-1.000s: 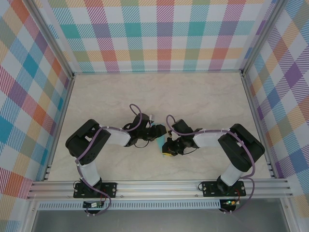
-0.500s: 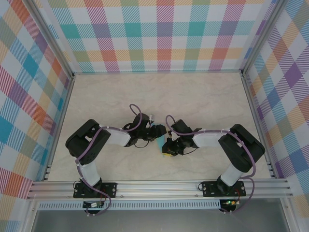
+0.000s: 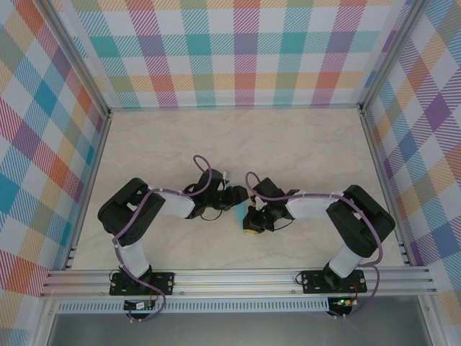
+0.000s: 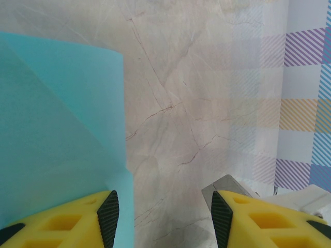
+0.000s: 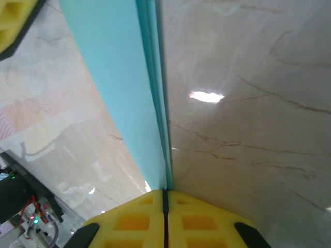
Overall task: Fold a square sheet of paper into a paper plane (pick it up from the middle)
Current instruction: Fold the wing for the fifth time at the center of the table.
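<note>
The teal paper [image 3: 238, 214] lies folded at the middle of the table, between both grippers. In the left wrist view the paper [image 4: 57, 129] covers the left side, with a diagonal crease across it. My left gripper [image 4: 163, 217] is open; its left finger [image 4: 62, 222] sits over the paper's edge and its right finger stands over bare table. My right gripper [image 5: 165, 195] is shut on the folded edge of the paper [image 5: 116, 82], which runs away from the jaws as a thin double layer. From above, the left gripper [image 3: 238, 195] and right gripper [image 3: 251, 225] almost touch.
The marble table [image 3: 238, 144] is enclosed by plaid walls [image 3: 238, 50] on three sides and an aluminium rail [image 3: 238, 277] at the near edge. A yellow finger of the left gripper [image 5: 14, 18] shows at the upper left of the right wrist view.
The right gripper has edged slightly left and nearer with the paper's edge in it. The left arm has barely moved.
</note>
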Controlling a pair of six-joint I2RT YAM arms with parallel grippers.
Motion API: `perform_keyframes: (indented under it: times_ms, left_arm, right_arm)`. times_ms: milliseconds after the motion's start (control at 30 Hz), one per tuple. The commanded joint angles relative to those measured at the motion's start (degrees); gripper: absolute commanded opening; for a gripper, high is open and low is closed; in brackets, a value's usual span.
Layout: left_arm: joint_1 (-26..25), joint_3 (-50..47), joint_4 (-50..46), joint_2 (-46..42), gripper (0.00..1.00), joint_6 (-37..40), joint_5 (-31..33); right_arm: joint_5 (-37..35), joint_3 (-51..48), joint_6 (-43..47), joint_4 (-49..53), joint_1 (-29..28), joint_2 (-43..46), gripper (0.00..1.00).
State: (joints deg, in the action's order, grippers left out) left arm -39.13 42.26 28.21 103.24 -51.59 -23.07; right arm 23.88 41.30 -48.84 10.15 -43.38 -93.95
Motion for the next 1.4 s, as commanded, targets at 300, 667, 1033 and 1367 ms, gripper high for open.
perform_keyframes:
  times_ms: [300,667,1033,1367]
  left_arm:
    - [-0.15,-0.84,-5.96,1.96,0.53,0.20,2.42]
    - [-0.14,-0.79,-5.94,2.23,0.52,0.55,2.06]
    - [-0.19,-0.25,-5.88,2.77,0.52,0.46,1.54]
    - [-0.21,-0.31,-6.32,2.62,0.52,0.44,1.94]
  right_arm:
    - [-10.29,1.47,-0.75,12.54,-4.70,2.94,0.21]
    - [-1.90,-5.01,-4.49,-5.06,0.78,14.17,0.13]
    - [6.34,-2.85,-9.49,-22.75,3.58,2.73,0.11]
    - [6.21,-7.61,-8.51,-24.21,3.22,-1.80,0.12]
